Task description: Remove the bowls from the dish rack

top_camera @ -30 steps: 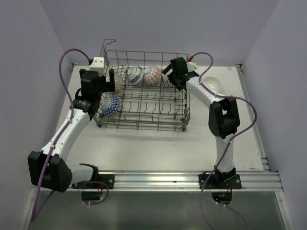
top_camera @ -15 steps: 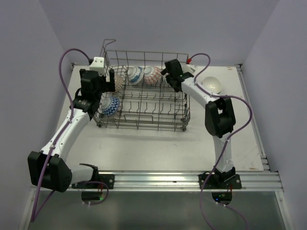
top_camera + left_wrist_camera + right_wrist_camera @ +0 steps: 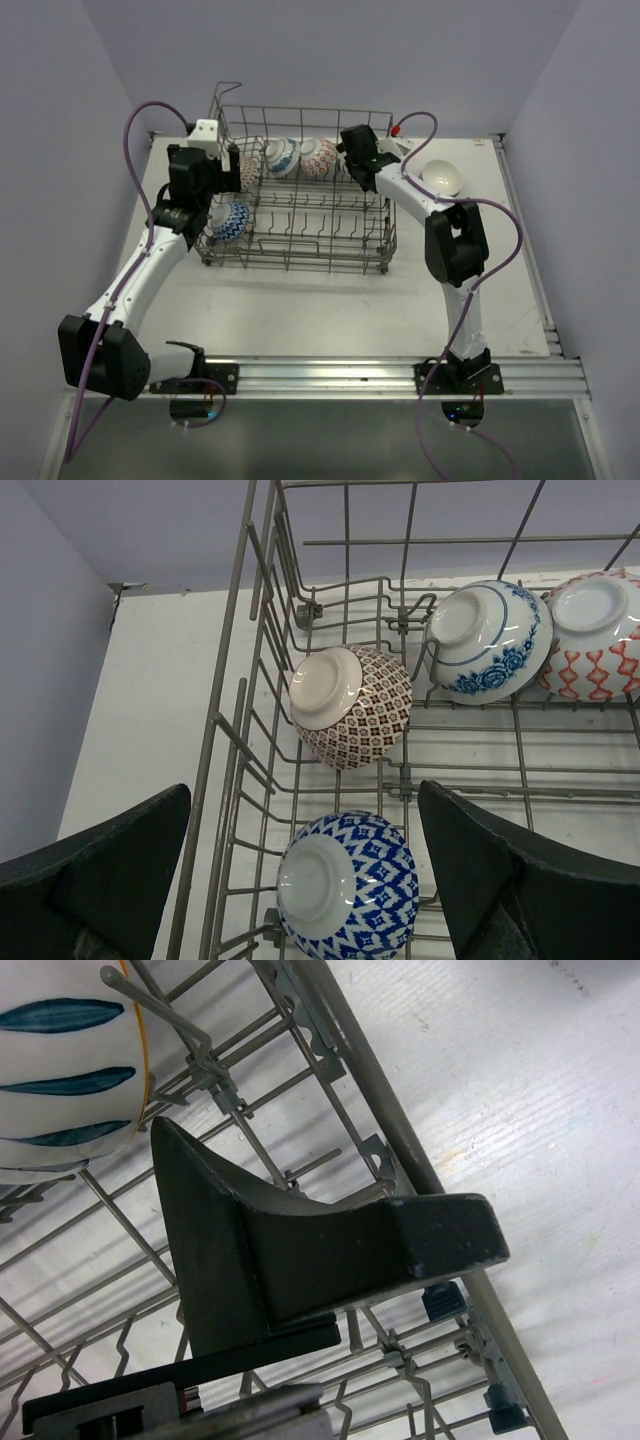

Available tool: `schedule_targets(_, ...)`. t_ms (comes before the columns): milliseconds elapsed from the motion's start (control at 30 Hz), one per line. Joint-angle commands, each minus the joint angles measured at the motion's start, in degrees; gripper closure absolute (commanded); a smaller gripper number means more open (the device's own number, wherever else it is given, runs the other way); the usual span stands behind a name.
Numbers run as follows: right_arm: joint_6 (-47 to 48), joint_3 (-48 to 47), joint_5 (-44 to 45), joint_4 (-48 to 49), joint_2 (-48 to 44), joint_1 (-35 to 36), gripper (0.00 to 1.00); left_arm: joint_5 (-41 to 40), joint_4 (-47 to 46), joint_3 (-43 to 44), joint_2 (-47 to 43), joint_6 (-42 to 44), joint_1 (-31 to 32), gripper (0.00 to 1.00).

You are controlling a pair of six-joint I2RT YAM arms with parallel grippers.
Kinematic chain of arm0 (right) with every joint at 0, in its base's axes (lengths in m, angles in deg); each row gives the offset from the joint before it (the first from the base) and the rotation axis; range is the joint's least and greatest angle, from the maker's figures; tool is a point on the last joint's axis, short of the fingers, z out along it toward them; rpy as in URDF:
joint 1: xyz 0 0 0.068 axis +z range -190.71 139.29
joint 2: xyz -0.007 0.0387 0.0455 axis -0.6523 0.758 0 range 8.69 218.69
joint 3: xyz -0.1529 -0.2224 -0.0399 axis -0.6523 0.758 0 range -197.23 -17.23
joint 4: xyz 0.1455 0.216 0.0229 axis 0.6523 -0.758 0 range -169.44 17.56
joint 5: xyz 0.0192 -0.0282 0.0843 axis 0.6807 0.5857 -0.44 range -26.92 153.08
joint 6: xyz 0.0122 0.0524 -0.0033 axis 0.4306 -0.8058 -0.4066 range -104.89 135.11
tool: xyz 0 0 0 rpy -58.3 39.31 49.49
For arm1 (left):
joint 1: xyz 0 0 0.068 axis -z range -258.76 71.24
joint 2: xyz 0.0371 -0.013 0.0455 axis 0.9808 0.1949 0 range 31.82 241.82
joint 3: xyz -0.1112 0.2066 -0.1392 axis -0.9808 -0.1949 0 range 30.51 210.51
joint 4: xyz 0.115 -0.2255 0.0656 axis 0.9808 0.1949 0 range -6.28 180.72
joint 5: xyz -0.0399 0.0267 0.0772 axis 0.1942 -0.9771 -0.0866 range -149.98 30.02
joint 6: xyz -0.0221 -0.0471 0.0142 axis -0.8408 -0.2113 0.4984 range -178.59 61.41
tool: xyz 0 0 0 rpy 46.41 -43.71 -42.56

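Note:
The grey wire dish rack (image 3: pixel 300 262) stands mid-table. Along its back row lie a brown-patterned bowl (image 3: pixel 350 705), a blue-and-white bowl (image 3: pixel 490 640) and a red-patterned bowl (image 3: pixel 590 630), with a blue diamond bowl (image 3: pixel 345 885) in front at the left. My left gripper (image 3: pixel 215 195) is open, and its fingers (image 3: pixel 100 880) are high over the rack's left side, around nothing. My right gripper (image 3: pixel 352 160) is at the rack's back right corner, next to a blue-striped bowl (image 3: pixel 60 1060). Only one of its fingers (image 3: pixel 300 1240) shows, at the end of its rail and holding nothing.
A plain white bowl (image 3: pixel 442 177) sits upright on the table to the right of the rack. The rack's raised wire handle (image 3: pixel 225 95) is at its back left corner. Walls close in on the left, back and right.
My right gripper has turned a little at the rack's back right corner, by the bowls. The left arm has not moved.

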Motion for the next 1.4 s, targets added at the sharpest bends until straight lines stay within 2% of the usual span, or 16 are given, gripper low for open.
schedule_targets(0,-1.4,-0.8,1.9,-0.1,2.5,-0.5,0.04,0.5,-0.9,2.6,0.2,-1.1,-0.1,0.0)
schedule_targets(200,-0.2,-0.3,1.0,1.9,3.4,-0.5,0.09,0.8,-1.0,2.6,0.3,-1.1,-0.1,0.0)
schedule_targets(533,-3.8,-0.6,1.7,0.2,4.5,-0.5,0.04,1.4,-0.8,2.8,0.2,-1.4,-0.1,0.0)
schedule_targets(667,-4.6,-3.6,1.2,-2.8,6.4,-0.5,0.04,1.6,-0.8,2.9,0.3,-1.5,-0.1,0.0)
schedule_targets(833,-6.0,0.5,1.6,0.1,5.6,-0.5,0.04,1.8,-0.7,2.8,0.4,-1.6,-0.1,0.0)
schedule_targets(900,-6.2,2.1,3.1,1.6,5.2,-0.5,0.07,2.1,-0.7,2.9,0.5,-1.7,-0.1,0.0)
schedule_targets(933,-5.6,3.3,3.4,5.6,4.3,-0.5,0.13,2.1,-0.7,2.9,0.7,-1.8,-0.1,0.0)
schedule_targets(1033,-1.9,7.5,4.2,12.3,1.4,-0.5,0.22,2.0,-0.7,2.8,0.7,-1.8,-0.1,0.0)
schedule_targets(1100,-0.3,8.8,4.8,13.9,0.4,-0.5,0.23,2.1,-0.7,3.0,0.7,-1.8,-0.1,0.0)
schedule_targets(1200,2.5,10.9,4.6,17.1,-2.1,-0.5,0.29,2.3,-0.6,3.0,0.7,-1.8,-0.1,0.0)
schedule_targets(1233,3.3,11.5,4.0,18.9,-2.6,-0.5,0.35,2.3,-0.6,3.0,0.5,-1.8,-0.1,0.0)
schedule_targets(1367,5.1,13.7,2.1,21.5,-4.7,-0.5,0.42,2.3,-0.6,3.0,0.4,-1.8,0.0,0.0)
